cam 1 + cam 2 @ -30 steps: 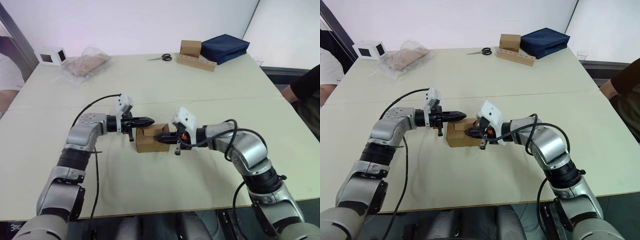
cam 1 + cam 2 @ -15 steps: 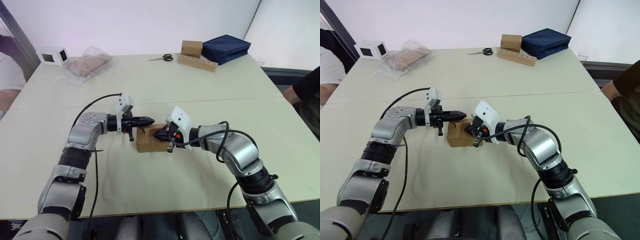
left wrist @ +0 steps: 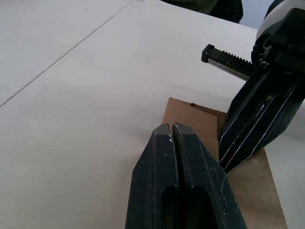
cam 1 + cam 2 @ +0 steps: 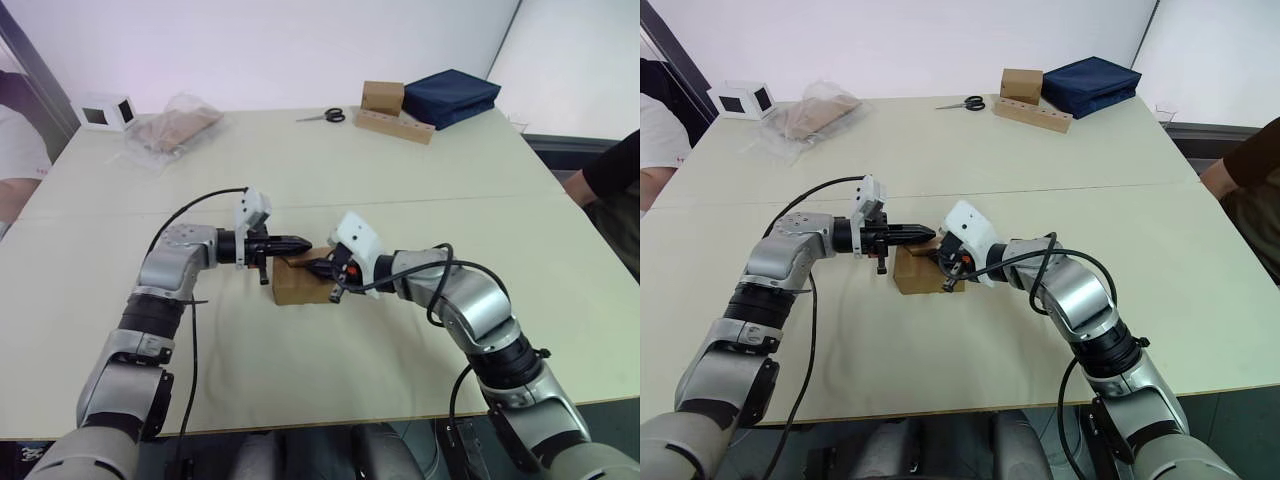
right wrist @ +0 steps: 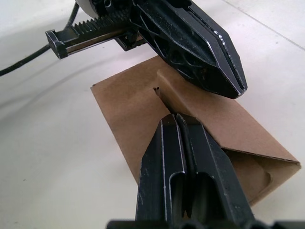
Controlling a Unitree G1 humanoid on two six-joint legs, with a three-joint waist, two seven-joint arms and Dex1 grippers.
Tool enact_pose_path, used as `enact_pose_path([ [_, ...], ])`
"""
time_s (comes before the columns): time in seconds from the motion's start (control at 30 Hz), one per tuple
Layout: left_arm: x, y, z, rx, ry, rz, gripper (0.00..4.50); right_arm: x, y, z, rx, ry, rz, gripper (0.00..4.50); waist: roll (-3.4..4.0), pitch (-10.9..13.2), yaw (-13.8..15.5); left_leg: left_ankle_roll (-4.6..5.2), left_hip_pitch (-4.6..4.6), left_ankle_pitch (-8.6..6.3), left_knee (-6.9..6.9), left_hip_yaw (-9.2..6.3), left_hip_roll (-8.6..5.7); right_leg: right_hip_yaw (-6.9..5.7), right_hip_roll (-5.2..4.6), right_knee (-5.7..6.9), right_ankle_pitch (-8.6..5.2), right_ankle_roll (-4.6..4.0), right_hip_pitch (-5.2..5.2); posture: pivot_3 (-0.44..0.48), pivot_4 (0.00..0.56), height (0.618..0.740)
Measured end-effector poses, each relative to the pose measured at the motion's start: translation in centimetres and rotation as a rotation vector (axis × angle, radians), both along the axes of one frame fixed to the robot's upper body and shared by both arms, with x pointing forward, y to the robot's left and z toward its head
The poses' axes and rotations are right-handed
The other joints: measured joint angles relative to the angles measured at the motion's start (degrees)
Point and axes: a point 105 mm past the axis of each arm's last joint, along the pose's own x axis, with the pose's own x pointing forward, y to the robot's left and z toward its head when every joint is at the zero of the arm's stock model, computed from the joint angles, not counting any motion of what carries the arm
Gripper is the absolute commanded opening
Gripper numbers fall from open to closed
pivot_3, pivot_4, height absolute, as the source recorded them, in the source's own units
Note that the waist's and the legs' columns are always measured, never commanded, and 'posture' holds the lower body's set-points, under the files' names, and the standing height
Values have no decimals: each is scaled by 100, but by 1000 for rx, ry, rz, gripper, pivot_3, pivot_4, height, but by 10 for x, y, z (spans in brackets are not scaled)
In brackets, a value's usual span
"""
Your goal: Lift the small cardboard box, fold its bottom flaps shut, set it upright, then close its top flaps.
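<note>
1. Box: the small cardboard box [image 4: 300,280] is sitting on the table [image 4: 330,170] at mid-depth, a little left of centre, between the two grippers.
2. The left gripper [image 4: 303,241], fingers pressed together and holding nothing, is reaching in from the left over the box's top far edge.
3. The right gripper [image 4: 322,269], likewise pinched closed on nothing, is meeting the box from the right, its tips lying on a top flap [image 5: 157,95].
4. Both fingertip pairs are bearing on the upper flaps, so the step in hand looks like closing the top flaps; whether the bottom is already folded cannot be told.
5. In the right wrist view one flap is lying nearly flat, while a side panel is still gaping at the box's edge; the inside is hidden, so contents are unknown.
6. Next move, by my reading: press the remaining flap down flat while the other gripper is steadying the box against sliding.
7. Far side: a clear bag [image 4: 172,125] is holding something brown; a dark blue pouch [image 4: 448,95] is lying shut at far right.
</note>
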Motion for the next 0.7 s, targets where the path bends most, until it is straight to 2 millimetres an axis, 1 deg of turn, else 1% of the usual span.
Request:
enact_pose_path([
  [0.1, -3, 0, 0, 22, -19, -13, 77, -7, -5, 13, 58, 21, 43, 0, 0, 0, 5, 0, -1, 0, 0, 0, 0, 0, -1, -2, 0, 0, 1, 0, 150, 740],
  [0.17, -4, 0, -1, 26, -22, -18, 77, -8, -10, 22, 89, 13, 44, 0, 0, 0, 5, 0, -1, 0, 0, -1, 0, 0, 0, -1, 0, 0, 1, 0, 150, 740],
  [0.23, -6, 1, 0, 33, -30, -20, 77, -4, -15, 30, 122, 1, 21, 0, 0, 0, 3, 0, -1, 0, -1, -1, 0, 0, 0, 0, 0, 0, 0, 0, 150, 740],
  [0.3, -7, 2, 0, 39, -33, -21, 77, 1, -20, 34, 133, -10, -11, 0, 0, 0, 0, 1, 0, -1, -1, -1, 0, 0, 1, -1, 0, 0, 0, 0, 150, 740],
  [0.37, -10, 4, -2, 43, -26, -19, 77, 5, -21, 31, 128, -3, -26, 0, 0, 0, -9, 1, 0, -1, -2, 0, 1, 1, 1, -1, 0, 0, -1, 0, 150, 740],
  [0.4, -12, 5, -2, 46, -29, -20, 77, 8, -21, 25, 116, 4, -35, 0, 0, 0, -14, 1, 0, -1, -2, 0, 1, 1, 2, -1, 0, 0, -1, 0, 150, 740],
  [0.47, -16, 8, -1, 51, -28, -16, 77, 12, -19, 13, 89, 23, -41, 0, 0, 0, -15, 1, 0, -1, -2, 0, 2, 1, 2, -1, 0, 0, -2, 0, 150, 740],
  [0.5, -19, 14, -2, 53, -23, -3, 77, 12, -15, 0, 75, 52, -38, 0, 0, 0, -23, 1, 0, -1, -3, 1, 2, 2, 2, 0, 0, 0, -3, 0, 150, 740],
  [0.57, -21, 18, -5, 64, -10, 10, 77, 13, -14, -3, 75, 51, -32, 0, 1, 1, -16, 1, 0, 0, -2, 2, 1, 2, 0, 0, 0, 0, -3, 0, 150, 740],
  [0.6, -26, 21, -7, 75, -6, 7, 77, 14, -12, -5, 64, 37, -22, 0, -2, -1, -13, 1, 2, -1, -2, 0, 1, 1, 0, -2, 0, 0, 4, 0, 150, 740],
  [0.7, -29, 21, -11, 82, -7, 15, 77, 15, -12, -10, 51, 33, -11, 0, -2, -3, 7, 1, 7, -1, -1, -1, 1, -1, -1, -1, 0, 0, 10, 0, 150, 740],
])
